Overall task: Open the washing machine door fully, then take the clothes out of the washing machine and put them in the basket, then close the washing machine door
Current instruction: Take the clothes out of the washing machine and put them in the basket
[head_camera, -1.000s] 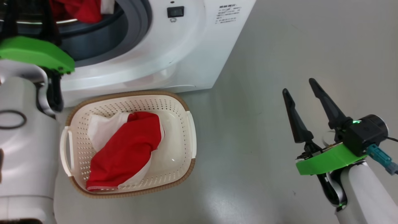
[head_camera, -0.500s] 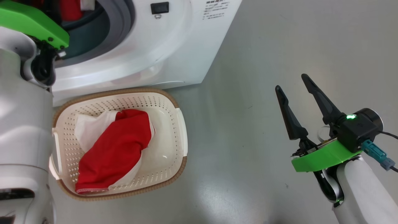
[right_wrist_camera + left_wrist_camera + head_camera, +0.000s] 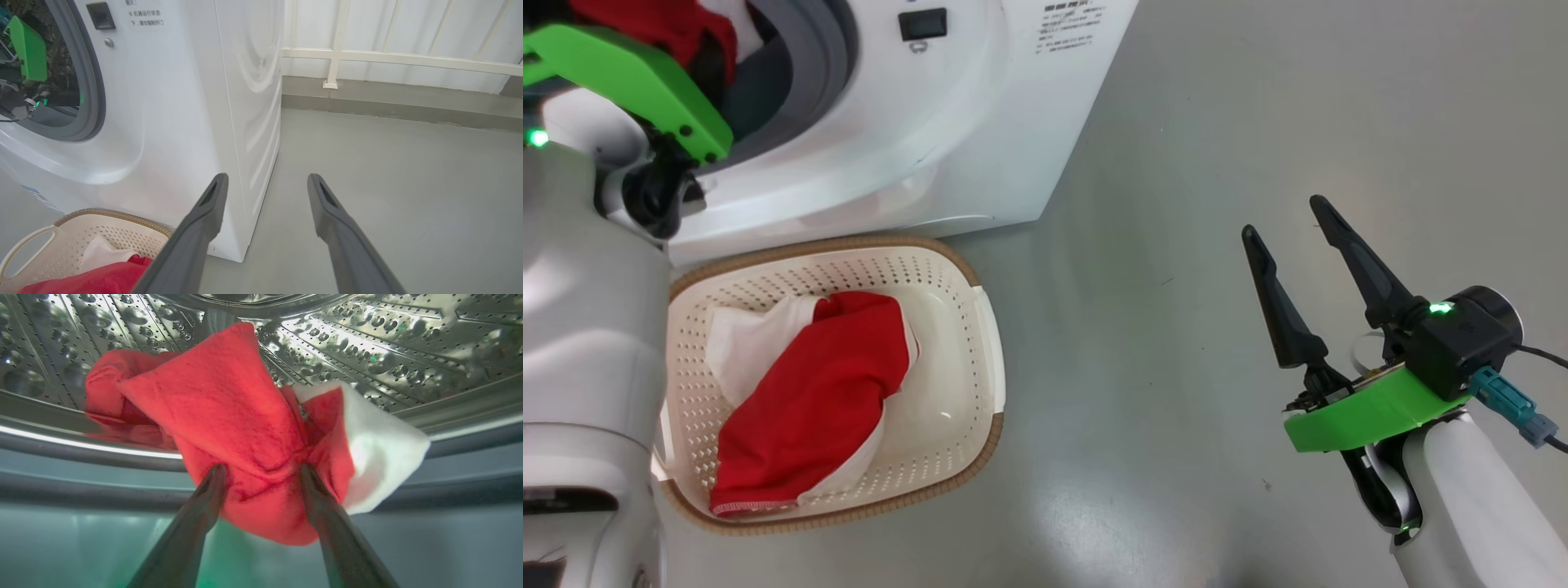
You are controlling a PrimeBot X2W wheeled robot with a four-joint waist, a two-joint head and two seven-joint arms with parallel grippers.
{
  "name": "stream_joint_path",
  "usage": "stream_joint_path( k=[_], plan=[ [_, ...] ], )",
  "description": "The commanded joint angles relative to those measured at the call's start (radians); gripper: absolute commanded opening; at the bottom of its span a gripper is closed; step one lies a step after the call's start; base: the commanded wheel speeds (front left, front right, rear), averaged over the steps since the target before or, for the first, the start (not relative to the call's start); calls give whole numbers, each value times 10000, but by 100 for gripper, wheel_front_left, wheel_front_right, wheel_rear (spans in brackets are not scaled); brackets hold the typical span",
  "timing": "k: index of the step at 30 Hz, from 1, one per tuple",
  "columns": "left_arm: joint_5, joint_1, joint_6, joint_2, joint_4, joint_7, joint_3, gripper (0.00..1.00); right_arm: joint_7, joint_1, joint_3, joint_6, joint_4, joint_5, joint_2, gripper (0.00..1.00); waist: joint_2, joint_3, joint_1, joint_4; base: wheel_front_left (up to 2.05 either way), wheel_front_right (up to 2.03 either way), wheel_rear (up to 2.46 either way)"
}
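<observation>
**Status: left claw on garment in drum, right claw empty**

**Left arm.** The left gripper (image 3: 261, 469) is inside the perforated steel drum (image 3: 367, 335) of the big white front-loading washing machine (image 3: 980, 122). Its two long dark fingers (image 3: 204, 506) stand wide apart. In the left wrist view both tips touch a soft red fabric garment with a white panel (image 3: 229, 408). This garment lies over the drum lip and bunches between the tips. The jaws are not closed on it. In the head view the same garment shows at 11 o'clock, inside the grey rubber seal (image 3: 809, 41) and partly behind the left arm's green wrist bracket (image 3: 629, 73).

**Right arm.** The right gripper (image 3: 1284, 217) hangs at 4 o'clock in the head view, above the grey floor (image 3: 1176, 122) and well apart from the machine. Its jaws are spread wide and hold nothing.

**Basket.** The small cream-white perforated plastic basket with a brown woven-look rim (image 3: 849, 243) stands on the floor at 8 o'clock in the head view, just in front of the machine's base. A second red garment with white panels (image 3: 809, 400) lies crumpled inside it.

**Surroundings.** In the right wrist view a white railing (image 3: 339, 53) runs along the wall at 1 o'clock.
</observation>
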Motion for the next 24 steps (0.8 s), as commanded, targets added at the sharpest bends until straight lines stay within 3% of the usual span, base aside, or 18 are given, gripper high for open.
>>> stream_joint_path(
  k=[1, 6, 15, 24],
  plan=[
    [91, -148, 36, 408, -130, 93, -24, 0, -65, 22, 174, 63, -174, 162, 15, 100, 0, -14, 0, -17, 0, 0, 0],
    [144, -117, 67, 424, -122, -72, -146, 0, -65, 42, 183, 63, -166, 201, 28, 100, 0, -37, 0, -20, 0, 0, 0],
    [550, 162, 319, 517, -466, -2019, -503, 0, -65, 53, 148, 63, -151, 239, 8, 100, 0, -61, 0, 136, 0, 0, 0],
    [527, 569, 280, 602, -878, -3712, -440, 0, -65, 1, 116, 63, -168, 257, -13, 100, 0, -150, 0, 345, 0, 0, 0]
  ],
)
